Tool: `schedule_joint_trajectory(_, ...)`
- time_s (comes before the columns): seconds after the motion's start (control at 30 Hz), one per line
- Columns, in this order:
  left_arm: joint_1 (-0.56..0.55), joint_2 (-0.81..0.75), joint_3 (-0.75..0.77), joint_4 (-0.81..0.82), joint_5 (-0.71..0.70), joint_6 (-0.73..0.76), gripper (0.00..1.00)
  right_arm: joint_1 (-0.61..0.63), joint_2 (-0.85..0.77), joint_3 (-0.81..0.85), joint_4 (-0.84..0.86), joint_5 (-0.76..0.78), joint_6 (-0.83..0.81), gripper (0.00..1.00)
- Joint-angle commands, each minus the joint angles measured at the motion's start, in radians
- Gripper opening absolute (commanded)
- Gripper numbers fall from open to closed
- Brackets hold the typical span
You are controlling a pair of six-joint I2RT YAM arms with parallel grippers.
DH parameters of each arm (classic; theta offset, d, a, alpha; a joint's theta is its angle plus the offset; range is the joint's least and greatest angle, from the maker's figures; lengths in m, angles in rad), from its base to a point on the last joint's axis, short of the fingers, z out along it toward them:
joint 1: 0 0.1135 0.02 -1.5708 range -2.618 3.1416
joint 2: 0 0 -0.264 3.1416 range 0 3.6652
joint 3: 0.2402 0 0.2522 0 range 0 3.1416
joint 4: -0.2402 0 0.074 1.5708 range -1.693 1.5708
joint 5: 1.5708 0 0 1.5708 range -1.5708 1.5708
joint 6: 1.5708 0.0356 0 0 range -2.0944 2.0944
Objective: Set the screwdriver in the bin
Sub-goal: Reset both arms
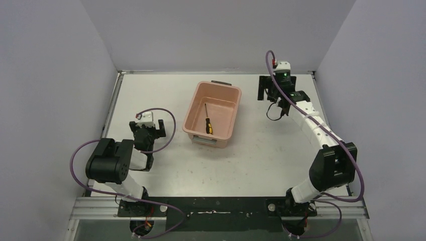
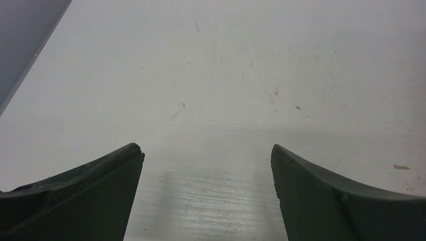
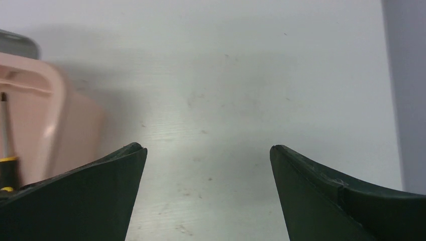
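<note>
Barely within right wrist view: screwdriver (image 3: 7,173) inside bin (image 3: 55,130).

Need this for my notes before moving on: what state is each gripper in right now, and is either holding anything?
Left gripper: open, holding nothing.
Right gripper: open, holding nothing; the screwdriver lies inside the bin.
</note>
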Motion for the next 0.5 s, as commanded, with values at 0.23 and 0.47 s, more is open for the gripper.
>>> schedule_joint_trajectory(0.23, 0.001, -0.016, 0.002, 0.034, 0.002, -0.002, 0.97, -0.331, -0.16, -0.202, 0.144, -0.146, -0.134, 1.0)
schedule_joint_trajectory(0.47, 0.001, -0.015, 0.002, 0.034, 0.002, -0.003, 0.97, -0.421, -0.213, -0.244, 0.136, -0.187, -0.129, 1.0)
